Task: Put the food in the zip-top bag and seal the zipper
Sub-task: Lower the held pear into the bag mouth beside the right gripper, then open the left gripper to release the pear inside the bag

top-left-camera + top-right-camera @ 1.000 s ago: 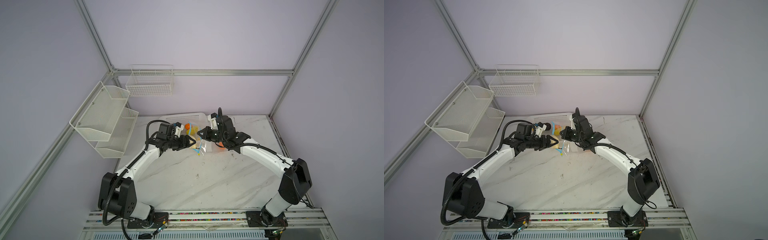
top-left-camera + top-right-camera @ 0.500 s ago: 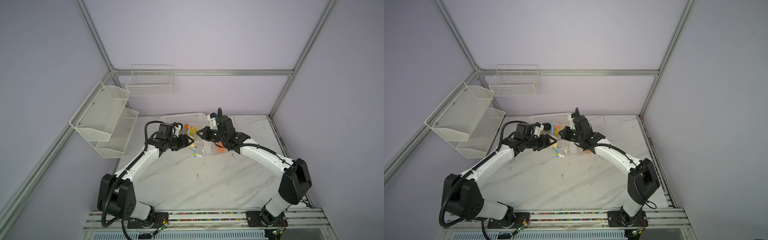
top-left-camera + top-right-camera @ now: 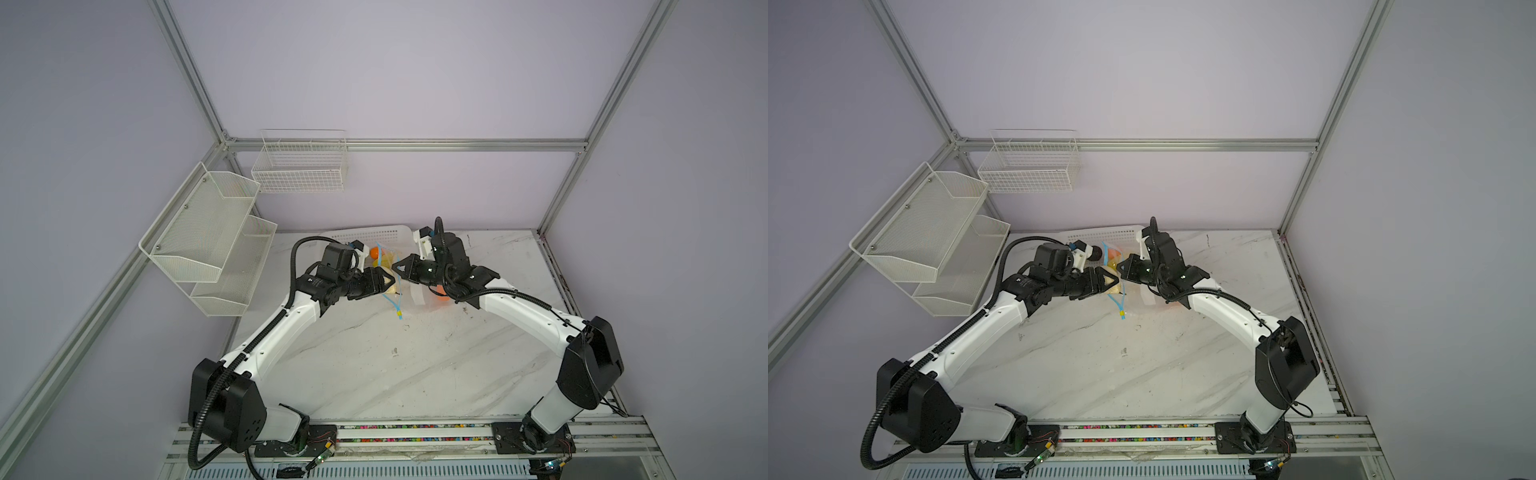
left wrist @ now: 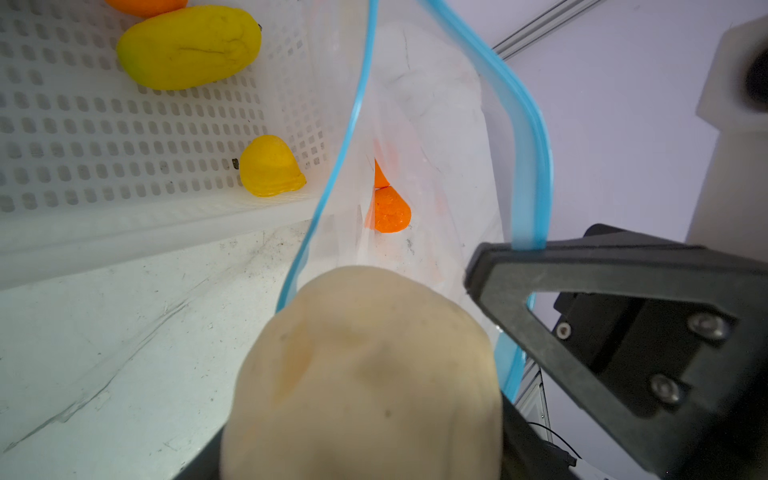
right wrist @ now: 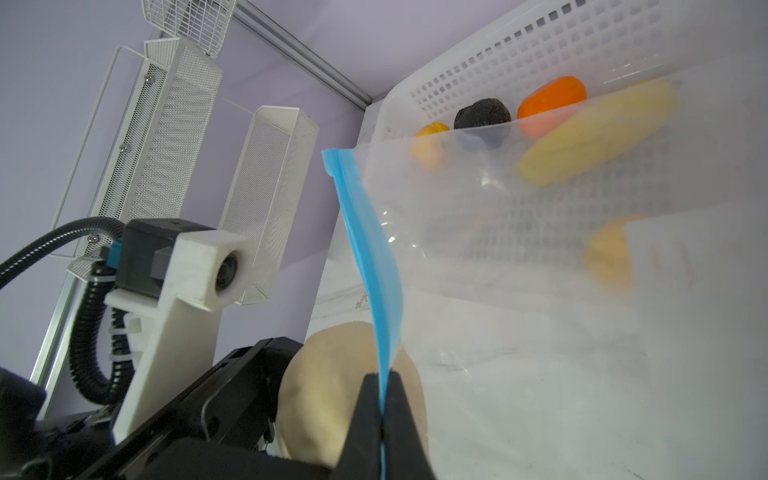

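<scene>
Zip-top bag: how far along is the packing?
Done: orange food lies inside the zip-top bag. In hand: the right gripper pinches the zipper, holding the mouth open; the left gripper holds the cream-white food at the mouth. Left: a long yellow piece, a small yellow piece, a dark piece and an orange piece sit in the basket; zipper unsealed.

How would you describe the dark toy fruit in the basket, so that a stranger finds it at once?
At the back of the marble table stands a white perforated plastic basket. Among its toy fruits, beside a bright orange one, lies a small round grey-black ball: the only dark piece.
</scene>
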Tool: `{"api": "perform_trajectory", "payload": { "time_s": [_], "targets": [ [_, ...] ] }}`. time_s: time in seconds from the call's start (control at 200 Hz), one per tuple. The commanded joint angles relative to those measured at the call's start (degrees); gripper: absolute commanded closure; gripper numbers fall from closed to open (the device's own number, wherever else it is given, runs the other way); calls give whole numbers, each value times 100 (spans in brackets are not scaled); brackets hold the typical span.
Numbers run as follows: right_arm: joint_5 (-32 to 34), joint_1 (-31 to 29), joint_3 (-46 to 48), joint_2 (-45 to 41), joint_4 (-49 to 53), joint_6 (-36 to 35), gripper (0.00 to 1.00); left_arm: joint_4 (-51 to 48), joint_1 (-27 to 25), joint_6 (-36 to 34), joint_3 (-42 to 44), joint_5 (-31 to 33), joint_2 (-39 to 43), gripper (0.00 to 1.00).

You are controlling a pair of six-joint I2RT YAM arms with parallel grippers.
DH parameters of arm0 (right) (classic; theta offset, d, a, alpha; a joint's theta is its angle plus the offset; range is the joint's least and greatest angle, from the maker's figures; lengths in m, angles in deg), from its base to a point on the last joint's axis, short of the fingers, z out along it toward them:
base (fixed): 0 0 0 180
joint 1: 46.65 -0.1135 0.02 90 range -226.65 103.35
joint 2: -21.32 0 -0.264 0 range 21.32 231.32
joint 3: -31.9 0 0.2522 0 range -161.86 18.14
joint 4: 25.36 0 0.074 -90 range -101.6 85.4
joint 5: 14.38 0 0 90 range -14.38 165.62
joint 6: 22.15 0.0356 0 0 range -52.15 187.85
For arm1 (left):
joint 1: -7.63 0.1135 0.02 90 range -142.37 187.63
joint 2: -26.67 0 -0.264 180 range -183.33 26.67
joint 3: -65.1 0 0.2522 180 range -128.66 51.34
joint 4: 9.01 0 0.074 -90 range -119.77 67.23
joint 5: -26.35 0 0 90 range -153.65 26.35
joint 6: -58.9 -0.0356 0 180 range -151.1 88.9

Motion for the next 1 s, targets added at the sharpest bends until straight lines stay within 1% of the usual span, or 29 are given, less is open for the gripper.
{"api": "perform_trajectory", "payload": {
  "time_s": [0.0,0.055,0.08,0.235,0.39,0.505,0.765,0.865,0.995],
  "targets": [
    [-71,-54,76,-184,-206,71,100,-195,-109,-269,-638,228,-47,53],
    [-74,-54,81,-184,-203,71,100,-264,-143,-326,-693,270,-51,52],
    [-70,-51,81,-184,-203,74,100,-301,-162,-343,-716,289,-253,52],
    [-69,-50,77,-193,-217,71,100,-597,-260,-492,-903,551,-402,51],
    [-78,-50,86,-185,-228,82,100,-963,-374,-664,-1158,825,-586,47],
    [-85,-58,88,-184,-234,77,100,-990,-402,-674,-1204,836,-610,41],
    [-87,-51,111,-171,-250,76,100,-987,-433,-727,-1279,861,-583,21],
    [-96,-53,118,-167,-265,86,100,-991,-435,-730,-1284,857,-580,17],
    [-96,-59,122,-163,-265,79,100,-989,-436,-727,-1279,851,-558,13]
  ]
}}
